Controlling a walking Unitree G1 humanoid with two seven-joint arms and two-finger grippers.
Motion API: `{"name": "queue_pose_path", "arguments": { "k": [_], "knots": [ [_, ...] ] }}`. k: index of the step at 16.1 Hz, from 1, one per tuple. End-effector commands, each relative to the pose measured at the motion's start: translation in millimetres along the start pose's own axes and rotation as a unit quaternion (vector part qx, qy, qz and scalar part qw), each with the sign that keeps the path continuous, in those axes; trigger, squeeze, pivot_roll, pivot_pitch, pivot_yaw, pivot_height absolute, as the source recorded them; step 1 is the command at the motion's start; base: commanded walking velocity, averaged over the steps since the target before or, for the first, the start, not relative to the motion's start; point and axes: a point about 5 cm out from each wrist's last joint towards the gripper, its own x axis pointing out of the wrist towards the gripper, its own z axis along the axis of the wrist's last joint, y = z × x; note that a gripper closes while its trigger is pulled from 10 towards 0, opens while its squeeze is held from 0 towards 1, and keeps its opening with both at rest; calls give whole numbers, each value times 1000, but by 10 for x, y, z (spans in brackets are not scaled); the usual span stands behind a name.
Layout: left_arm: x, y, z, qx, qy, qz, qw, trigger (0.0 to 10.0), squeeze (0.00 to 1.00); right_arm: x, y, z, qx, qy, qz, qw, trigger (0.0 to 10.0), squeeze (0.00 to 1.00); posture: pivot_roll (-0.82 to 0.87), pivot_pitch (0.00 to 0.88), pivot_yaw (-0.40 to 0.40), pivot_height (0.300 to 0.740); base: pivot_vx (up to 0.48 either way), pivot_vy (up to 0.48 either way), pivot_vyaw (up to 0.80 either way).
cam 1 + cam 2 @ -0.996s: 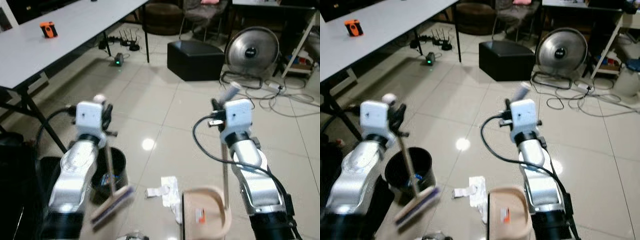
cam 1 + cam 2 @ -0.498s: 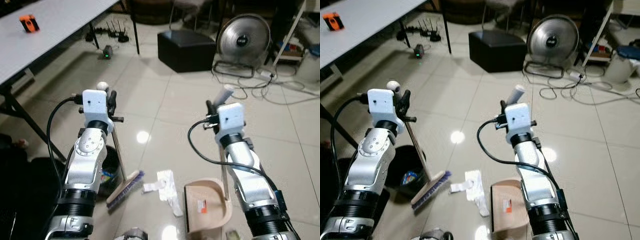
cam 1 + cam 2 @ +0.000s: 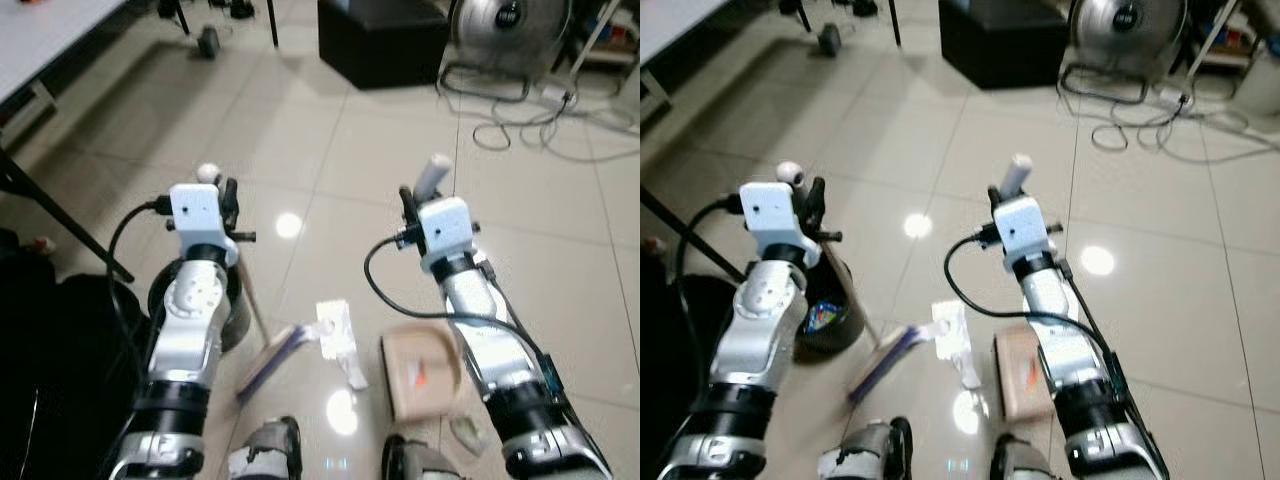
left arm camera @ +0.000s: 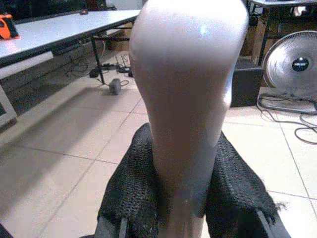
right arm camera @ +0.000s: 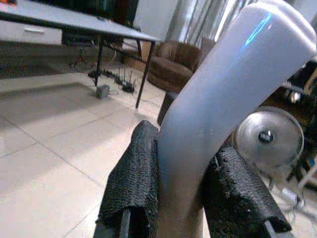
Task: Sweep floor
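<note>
Left claw (image 3: 222, 190) clamped on broom (image 3: 268, 355), right claw (image 3: 412, 205) clamped on dustpan (image 3: 420, 370): best dragging bristles low through paper scrap (image 3: 338, 338) toward dustpan, lip flat.

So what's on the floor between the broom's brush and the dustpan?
A crumpled white paper lies between the broom head and the dustpan, in both eye views.

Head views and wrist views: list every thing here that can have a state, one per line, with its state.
Left gripper: shut on the broom handle.
Right gripper: shut on the dustpan handle.
Broom: tilted, head on the floor beside the paper.
Dustpan: resting on the floor, mouth toward the paper.
Crumpled paper: lying on the floor, not in the dustpan.
Bin: upright, open, litter inside.
Fan: standing on the floor.
</note>
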Motion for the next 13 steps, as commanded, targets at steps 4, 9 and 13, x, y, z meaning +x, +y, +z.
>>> {"name": "queue_pose_path", "arguments": {
  "k": [4, 9, 13],
  "knots": [
    [72, -129, 68, 7, -40, 7, 999, 10000, 0, -37, 280, -75, -14, -12, 58, 998, 10000, 0, 120, 291, 60, 740, 0, 0, 0],
    [47, -70, -7, 18, -43, 40, 998, 10000, 0, -61, 502, -67, -38, -33, 61, 997, 10000, 0, 118, 319, 58, 740, 0, 0, 0],
    [40, -138, -122, -5, -30, 69, 997, 10000, 0, -68, 710, -2, -31, -42, 55, 997, 10000, 0, 75, 334, 48, 740, 0, 0, 0]
  ]
}}
